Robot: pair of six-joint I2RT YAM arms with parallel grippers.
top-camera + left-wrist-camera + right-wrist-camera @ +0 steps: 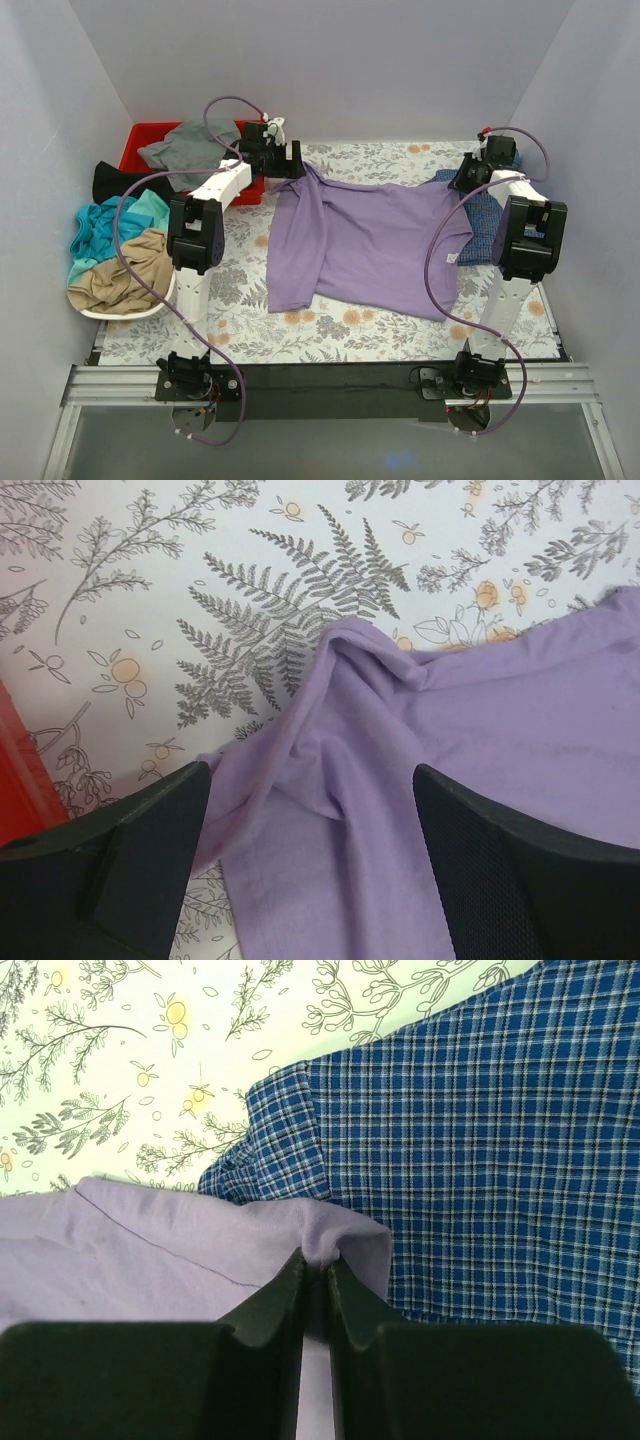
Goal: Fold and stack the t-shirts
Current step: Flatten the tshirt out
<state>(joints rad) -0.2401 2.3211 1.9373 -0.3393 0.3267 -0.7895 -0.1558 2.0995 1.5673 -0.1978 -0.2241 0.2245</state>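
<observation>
The lavender t-shirt [370, 250] lies spread on the floral table cover, its left part folded over. My left gripper [285, 160] is open above the shirt's far left corner; in the left wrist view [310, 780] the bunched lavender cloth [340, 810] lies between the two black fingers [140, 860], not gripped. My right gripper [465, 178] is at the shirt's far right corner, and in the right wrist view [317, 1260] it is shut on a pinched fold of lavender cloth [150, 1250]. The blue checked t-shirt [480, 1160] lies underneath, also seen under the right arm [482, 225].
A red bin [150, 140] at the back left holds a grey shirt [185, 145]; its edge shows in the left wrist view [20, 780]. A black shirt [115, 180], a teal one [100, 225] and a tan one [125, 275] pile on a white basket [120, 312]. White walls enclose the table.
</observation>
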